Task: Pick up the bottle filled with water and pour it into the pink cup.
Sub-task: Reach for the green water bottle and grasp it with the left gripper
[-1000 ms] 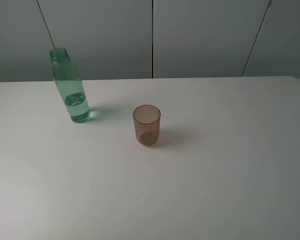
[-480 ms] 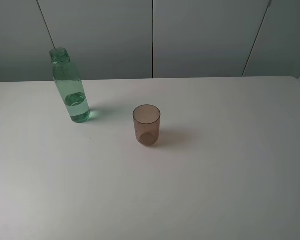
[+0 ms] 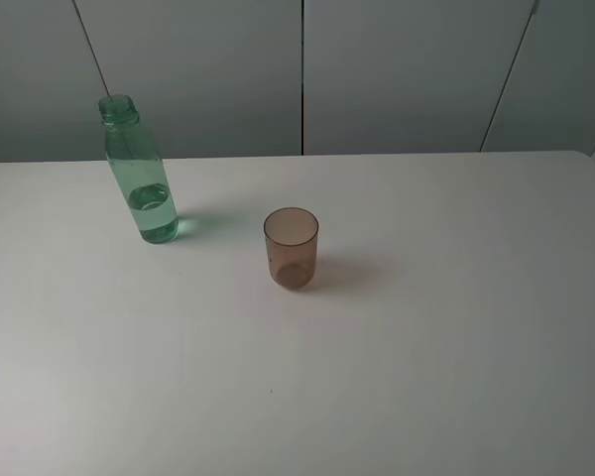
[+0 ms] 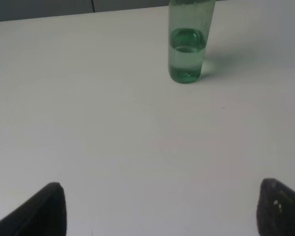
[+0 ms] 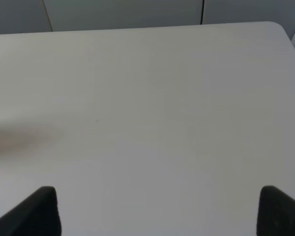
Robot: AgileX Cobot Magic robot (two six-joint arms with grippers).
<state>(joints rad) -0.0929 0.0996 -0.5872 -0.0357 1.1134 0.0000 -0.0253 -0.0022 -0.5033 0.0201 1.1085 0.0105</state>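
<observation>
The green transparent bottle (image 3: 141, 177) stands upright at the table's back left, capless and about a third full of water. The pink cup (image 3: 292, 248) stands upright near the table's middle, to the right of the bottle and nearer the front. Neither gripper shows in the exterior high view. In the left wrist view my left gripper (image 4: 160, 199) is open and empty, its two dark fingertips (image 4: 46, 209) wide apart, with the bottle (image 4: 188, 46) well ahead of it. My right gripper (image 5: 157, 199) is open and empty over bare table; bottle and cup are out of that view.
The white table (image 3: 426, 337) carries only the bottle and the cup. Grey wall panels (image 3: 397, 69) stand behind its back edge. The table's right back corner (image 5: 280, 29) shows in the right wrist view.
</observation>
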